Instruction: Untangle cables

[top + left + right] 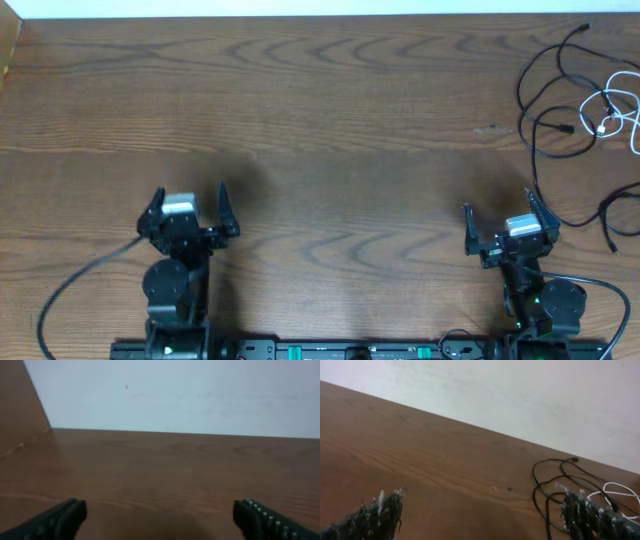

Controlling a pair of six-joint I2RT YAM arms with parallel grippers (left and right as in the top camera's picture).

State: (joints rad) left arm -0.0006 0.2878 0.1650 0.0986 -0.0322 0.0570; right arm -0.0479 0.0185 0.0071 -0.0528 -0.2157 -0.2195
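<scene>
The cables lie in a loose tangle at the table's far right. Long black cables point(521, 105) loop around a shorter white cable point(618, 108). My right gripper point(500, 203) stands open on the near side of them, apart from the tangle. In the right wrist view, that gripper point(482, 500) has nothing between its fingers, and the black cables point(540, 485) and white cable point(620, 489) lie just beyond its right fingertip. My left gripper point(190, 192) is open at the near left, far from the cables. Its wrist view shows the left gripper point(160, 510) over bare wood.
The wooden table point(320, 130) stretches between the arms and the back wall. A raised wooden side panel point(8, 50) borders the far left. A thick black arm cable point(70, 290) curves at the near left, and the arm base rail point(320, 350) runs along the front.
</scene>
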